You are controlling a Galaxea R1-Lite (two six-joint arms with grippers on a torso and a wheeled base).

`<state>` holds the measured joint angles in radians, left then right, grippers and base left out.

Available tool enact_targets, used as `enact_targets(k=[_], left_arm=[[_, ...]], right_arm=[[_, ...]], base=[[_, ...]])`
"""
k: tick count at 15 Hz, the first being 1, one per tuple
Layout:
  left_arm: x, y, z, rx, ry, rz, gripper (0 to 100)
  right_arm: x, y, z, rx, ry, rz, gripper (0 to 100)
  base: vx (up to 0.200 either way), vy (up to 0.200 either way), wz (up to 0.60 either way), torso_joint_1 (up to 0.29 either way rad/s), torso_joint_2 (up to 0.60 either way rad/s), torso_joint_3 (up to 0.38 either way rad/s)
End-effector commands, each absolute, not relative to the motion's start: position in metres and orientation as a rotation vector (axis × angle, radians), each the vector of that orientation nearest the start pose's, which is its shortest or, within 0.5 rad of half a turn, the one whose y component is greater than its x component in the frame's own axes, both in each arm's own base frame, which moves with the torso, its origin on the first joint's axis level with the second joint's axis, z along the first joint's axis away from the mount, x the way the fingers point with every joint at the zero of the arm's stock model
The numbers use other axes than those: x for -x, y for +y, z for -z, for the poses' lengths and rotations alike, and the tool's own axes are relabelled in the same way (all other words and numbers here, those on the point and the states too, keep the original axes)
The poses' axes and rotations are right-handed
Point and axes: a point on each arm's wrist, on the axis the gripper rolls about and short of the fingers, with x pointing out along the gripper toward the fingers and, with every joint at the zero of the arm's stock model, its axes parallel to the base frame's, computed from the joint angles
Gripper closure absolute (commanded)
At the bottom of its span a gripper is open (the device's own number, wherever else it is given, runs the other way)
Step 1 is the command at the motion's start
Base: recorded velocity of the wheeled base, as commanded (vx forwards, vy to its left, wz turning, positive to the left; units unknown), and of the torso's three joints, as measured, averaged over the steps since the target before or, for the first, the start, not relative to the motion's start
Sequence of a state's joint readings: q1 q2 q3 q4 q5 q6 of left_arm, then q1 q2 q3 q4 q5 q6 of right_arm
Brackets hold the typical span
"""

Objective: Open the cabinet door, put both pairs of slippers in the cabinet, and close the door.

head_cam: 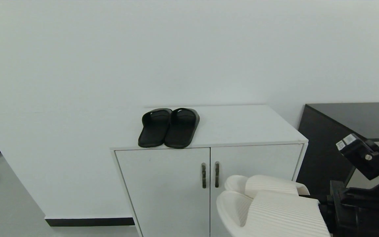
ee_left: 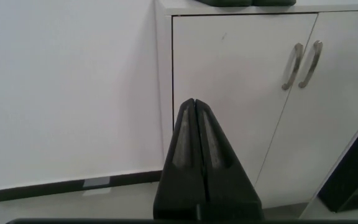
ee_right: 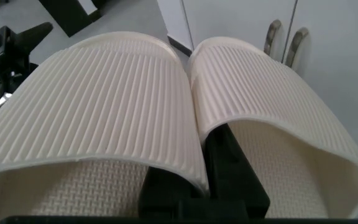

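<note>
The cabinet (head_cam: 242, 125) stands against the wall with both doors shut. The two handles (head_cam: 203, 175) hang side by side in the middle, where the left door (head_cam: 163, 187) meets the right door (head_cam: 258, 161). The black slippers (head_cam: 169, 127) lie as a pair on top of the cabinet, over the left door, with their heels at the front edge.

The white slippers (head_cam: 268, 204) are in the air in front of the lower part of the right door, near the handles. The right gripper (ee_right: 219, 149) is clamped on them where the two slippers meet, so it holds their inner sides pressed together. The left gripper (ee_left: 195, 143) has its fingers together with nothing between them. It hangs low and faces the left door, well apart from the handles.

I judge that the first step, opening the door, is not yet done, although one pair is already picked up. The next move probably falls to the free left gripper: it needs to spread its fingers, rise to a handle, close on it and pull the door outward. The white slippers hang close in front of the right door and could block its swing, so the right arm may have to give room.
</note>
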<state>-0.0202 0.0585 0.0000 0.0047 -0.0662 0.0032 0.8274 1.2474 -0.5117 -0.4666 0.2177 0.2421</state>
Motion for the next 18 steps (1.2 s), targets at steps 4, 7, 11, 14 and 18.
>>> enact_targets(k=[4, 7, 11, 14, 18], left_arm=[[0.019, -0.001, -0.076, -0.002, 0.060, 0.089, 100], [0.018, -0.001, -0.076, -0.002, 0.063, 0.091, 100], [0.018, -0.001, -0.076, -0.002, 0.069, 0.089, 100], [0.019, -0.001, -0.076, -0.002, 0.058, 0.091, 100], [0.023, -0.001, -0.075, -0.004, 0.008, 0.069, 100]], right_arm=[[-0.119, 0.136, -0.190, -0.131, 0.406, -1.021, 100], [-0.125, 0.132, -0.185, -0.148, 0.393, -1.035, 100], [-0.125, 0.131, -0.183, -0.140, 0.377, -1.039, 100], [-0.124, 0.130, -0.182, -0.135, 0.376, -1.040, 100], [-0.121, 0.127, -0.176, -0.109, 0.366, -1.044, 100]], base=[[-0.100, 0.000, 0.00, 0.000, 0.00, 0.004], [0.000, -0.067, 0.00, 0.002, 0.00, 0.001], [0.000, -0.200, 0.00, 0.002, 0.00, 0.006], [0.000, 0.000, 0.00, 0.000, 0.00, 0.000], [0.000, 0.000, 0.00, 0.000, 0.00, 0.000]])
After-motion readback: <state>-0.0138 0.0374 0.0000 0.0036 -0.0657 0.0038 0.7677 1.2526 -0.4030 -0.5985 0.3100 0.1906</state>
